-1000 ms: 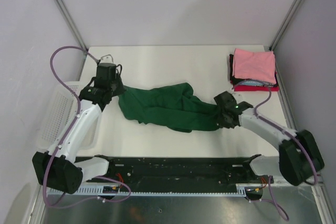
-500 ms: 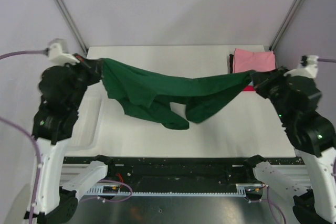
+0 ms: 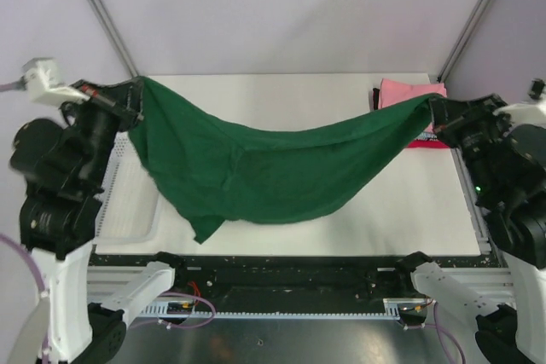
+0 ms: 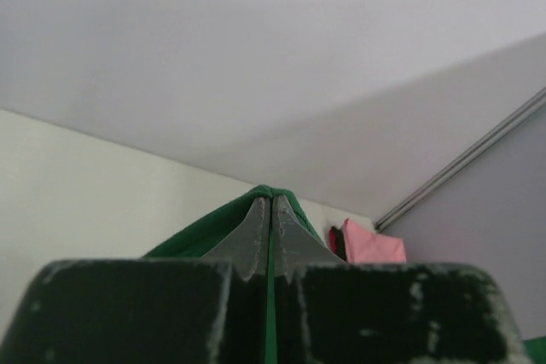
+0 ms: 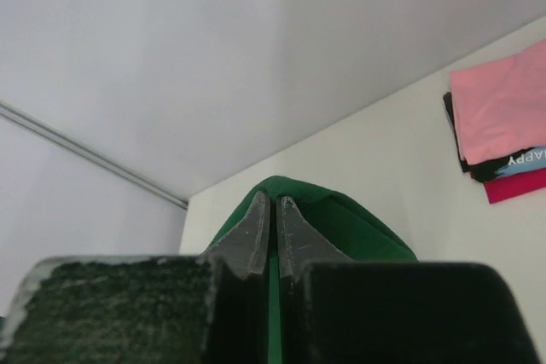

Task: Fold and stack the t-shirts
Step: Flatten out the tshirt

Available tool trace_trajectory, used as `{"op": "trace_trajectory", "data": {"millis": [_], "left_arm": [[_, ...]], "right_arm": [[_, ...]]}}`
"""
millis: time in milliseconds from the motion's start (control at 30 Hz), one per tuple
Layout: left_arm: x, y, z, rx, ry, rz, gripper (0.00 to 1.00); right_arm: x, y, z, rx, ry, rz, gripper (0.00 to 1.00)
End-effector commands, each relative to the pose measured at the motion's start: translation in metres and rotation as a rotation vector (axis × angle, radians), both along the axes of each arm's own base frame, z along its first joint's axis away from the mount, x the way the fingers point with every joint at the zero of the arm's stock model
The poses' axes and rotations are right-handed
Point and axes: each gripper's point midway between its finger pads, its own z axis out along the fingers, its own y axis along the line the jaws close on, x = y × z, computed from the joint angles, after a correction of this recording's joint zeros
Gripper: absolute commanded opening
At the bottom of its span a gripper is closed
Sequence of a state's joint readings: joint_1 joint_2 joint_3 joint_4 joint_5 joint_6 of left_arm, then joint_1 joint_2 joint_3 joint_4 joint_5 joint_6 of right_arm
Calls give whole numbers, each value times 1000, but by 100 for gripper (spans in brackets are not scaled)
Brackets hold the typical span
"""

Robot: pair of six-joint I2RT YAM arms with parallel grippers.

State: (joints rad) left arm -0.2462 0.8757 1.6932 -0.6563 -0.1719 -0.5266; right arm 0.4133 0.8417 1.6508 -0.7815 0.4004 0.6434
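Observation:
The dark green t-shirt (image 3: 256, 168) hangs stretched in the air between both arms, sagging in the middle, with its lower edge near the table's front. My left gripper (image 3: 136, 95) is shut on its left top corner; green cloth (image 4: 213, 228) shows pinched between the fingers (image 4: 271, 202). On the shirt's right top corner my right gripper (image 3: 429, 108) is shut, cloth (image 5: 358, 228) wrapping its tips (image 5: 273, 198). A stack of folded t-shirts (image 3: 408, 95), pink on top over black and red, lies at the back right corner (image 5: 503, 112).
A white mesh basket (image 3: 128, 202) sits off the table's left edge, below the left arm. The white table (image 3: 281, 95) is bounded by grey walls and metal corner posts (image 3: 102, 14).
Both arms rose and moved apart, lifting the green shirt off the table. It went from a bunched heap to a wide hanging sheet.

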Motion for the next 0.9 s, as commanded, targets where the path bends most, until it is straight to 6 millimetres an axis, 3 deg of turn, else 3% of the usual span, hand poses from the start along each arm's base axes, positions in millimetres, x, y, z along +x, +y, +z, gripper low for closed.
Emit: {"op": "trace_trajectory", "data": {"millis": [0, 100, 200, 300, 400, 533, 633, 733, 800, 867], "left_arm": [[66, -12, -47, 29, 168, 21, 0], [112, -19, -61, 65, 214, 36, 0], [163, -25, -59, 73, 214, 39, 0], [216, -27, -41, 49, 178, 36, 0], [254, -24, -1, 3, 83, 5, 0], [264, -18, 66, -59, -105, -59, 0], [255, -6, 90, -93, -190, -80, 0], [251, 17, 73, -99, -144, -39, 0], [253, 23, 44, -92, -70, -21, 0], [254, 25, 4, -92, 28, -12, 0]], "right_arm": [[54, 18, -26, -79, 46, -17, 0], [95, 25, -41, -106, 65, -28, 0], [147, 30, -51, -85, 63, -8, 0], [198, 25, -43, -25, 26, 15, 0], [229, 13, -12, 1, -33, 2, 0], [235, -4, 44, 14, -153, -26, 0], [230, -11, 57, 9, -185, -25, 0], [230, -12, 38, 3, -142, -9, 0], [232, -10, 9, 4, -78, 19, 0], [233, -4, -34, 21, 16, 58, 0]]}}
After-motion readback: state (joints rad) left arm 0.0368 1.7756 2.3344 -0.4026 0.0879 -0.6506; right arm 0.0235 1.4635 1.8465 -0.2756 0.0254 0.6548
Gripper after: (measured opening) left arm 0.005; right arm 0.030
